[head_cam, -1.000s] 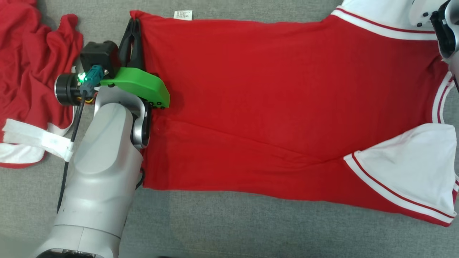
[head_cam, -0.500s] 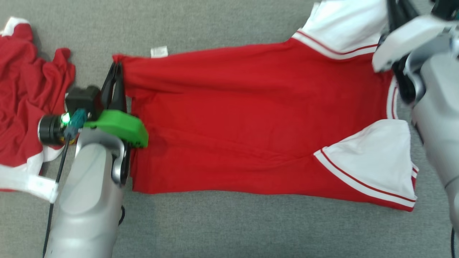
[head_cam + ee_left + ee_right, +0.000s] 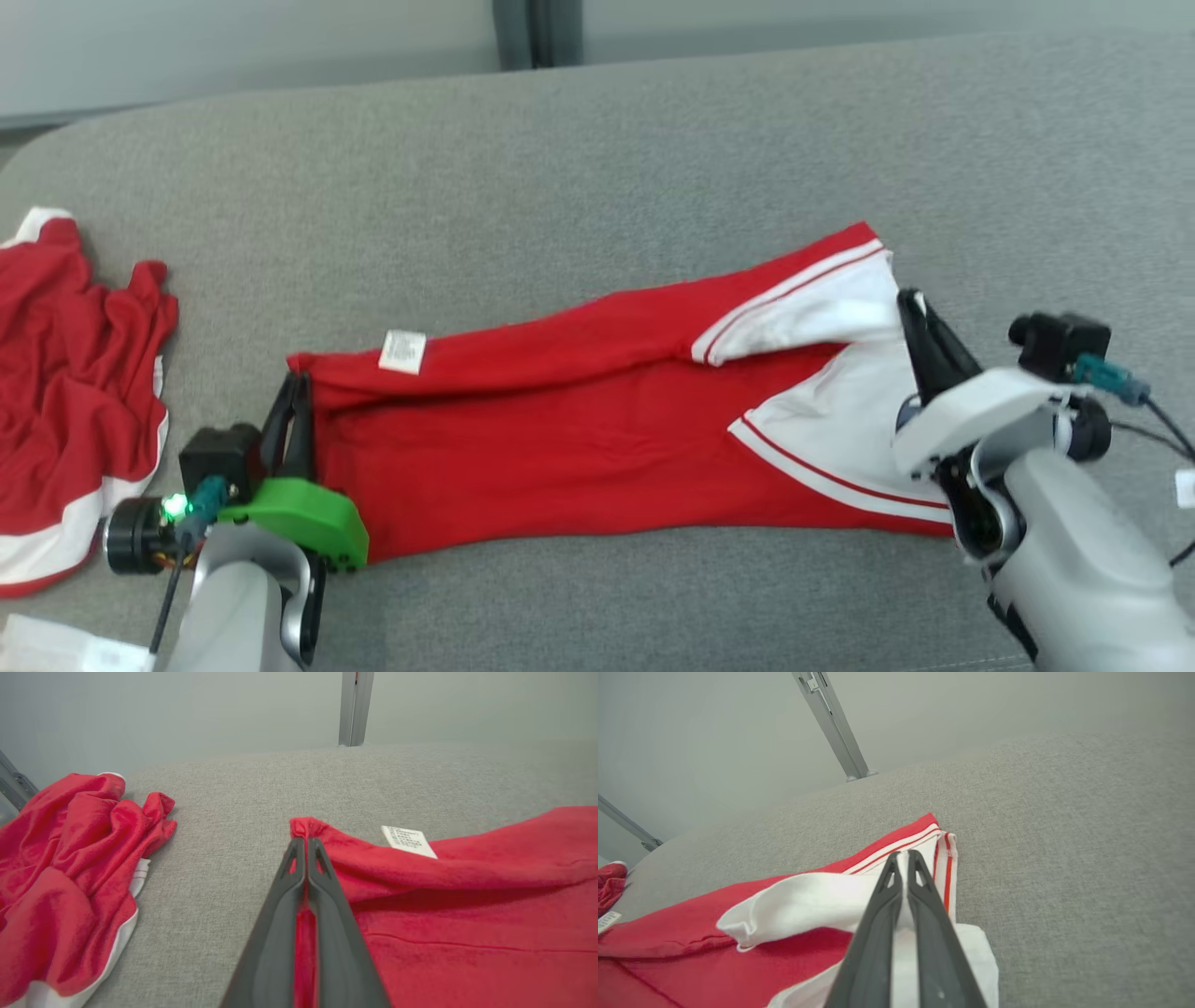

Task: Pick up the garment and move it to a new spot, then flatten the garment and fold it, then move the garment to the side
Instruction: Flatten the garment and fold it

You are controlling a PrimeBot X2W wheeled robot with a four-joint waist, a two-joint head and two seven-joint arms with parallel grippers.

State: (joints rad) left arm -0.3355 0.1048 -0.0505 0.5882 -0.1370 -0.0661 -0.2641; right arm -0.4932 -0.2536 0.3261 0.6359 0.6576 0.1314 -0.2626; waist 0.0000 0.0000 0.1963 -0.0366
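Fabric takes up the middle of the head view: the red garment, with white, red-striped sleeves, lies stretched across the grey padded surface, its white label turned up near the left end. The left gripper, above a green cover in this view, is clamped on the garment's left corner. The right gripper, on a white mount, is clamped on white sleeve cloth at the right end. A second red and white garment lies crumpled well apart at the far left. In the left wrist view the two dark fingers meet with red cloth pinched between them. The corner pokes out just past the tips, the label lies just beside on the right and the crumpled garment is on the left. In the right wrist view the fingers press together on white cloth near the striped cuff. A fold of white sleeve curls to their left, and a grey metal post rises against the pale wall behind.
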